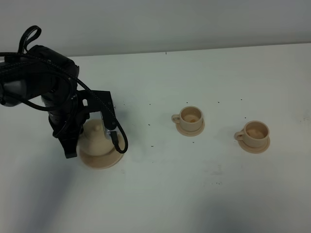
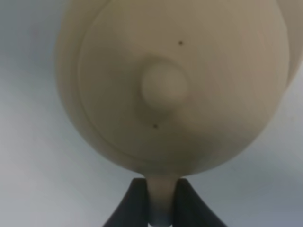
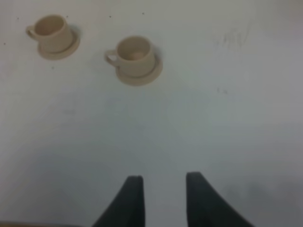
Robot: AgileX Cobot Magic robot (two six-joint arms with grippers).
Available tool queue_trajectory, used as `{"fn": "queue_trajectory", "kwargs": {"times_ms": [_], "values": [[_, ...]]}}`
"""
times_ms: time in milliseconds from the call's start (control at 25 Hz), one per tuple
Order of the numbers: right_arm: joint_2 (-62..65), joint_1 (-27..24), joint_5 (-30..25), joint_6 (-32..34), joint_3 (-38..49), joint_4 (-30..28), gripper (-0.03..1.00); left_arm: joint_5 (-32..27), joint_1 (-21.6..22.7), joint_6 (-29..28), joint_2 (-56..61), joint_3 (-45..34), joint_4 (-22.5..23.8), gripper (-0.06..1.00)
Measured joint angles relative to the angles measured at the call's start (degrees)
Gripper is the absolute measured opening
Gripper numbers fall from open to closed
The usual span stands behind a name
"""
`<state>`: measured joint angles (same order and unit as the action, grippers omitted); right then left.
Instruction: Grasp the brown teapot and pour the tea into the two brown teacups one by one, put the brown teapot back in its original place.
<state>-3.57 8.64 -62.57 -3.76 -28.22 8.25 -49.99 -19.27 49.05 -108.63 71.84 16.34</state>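
The brown teapot (image 1: 95,137) stands on its wide saucer (image 1: 103,160) at the left, partly hidden by my left arm. In the left wrist view the teapot (image 2: 170,85) fills the frame, lid knob towards the camera. My left gripper (image 2: 161,205) is shut on its loop handle (image 2: 161,191). The two brown teacups (image 1: 190,115) (image 1: 255,131) sit on small saucers at centre right, apart from the teapot. They also show in the right wrist view (image 3: 134,51) (image 3: 49,28). My right gripper (image 3: 163,198) is open and empty above bare table, short of the cups.
The white table (image 1: 160,194) has small dark specks and its back edge meets a grey wall. A black cable (image 1: 119,138) loops from the left arm beside the teapot. The right arm is out of the exterior view.
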Motion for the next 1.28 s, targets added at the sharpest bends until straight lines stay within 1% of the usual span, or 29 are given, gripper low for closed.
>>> {"fn": "queue_trajectory", "kwargs": {"times_ms": [400,720,1160,1280], "values": [[0.0,0.0,0.0,0.0,0.0,0.0,0.23,-0.1,1.0,1.1,1.1,0.0,-1.6,0.13],[0.0,0.0,0.0,0.0,0.0,0.0,0.23,2.3,1.0,1.2,1.2,0.0,-5.1,0.13],[0.0,0.0,0.0,0.0,0.0,0.0,0.23,2.4,1.0,1.6,1.5,0.0,-5.4,0.13],[0.0,0.0,0.0,0.0,0.0,0.0,0.23,2.4,0.7,1.6,1.6,0.0,-4.7,0.13]]}}
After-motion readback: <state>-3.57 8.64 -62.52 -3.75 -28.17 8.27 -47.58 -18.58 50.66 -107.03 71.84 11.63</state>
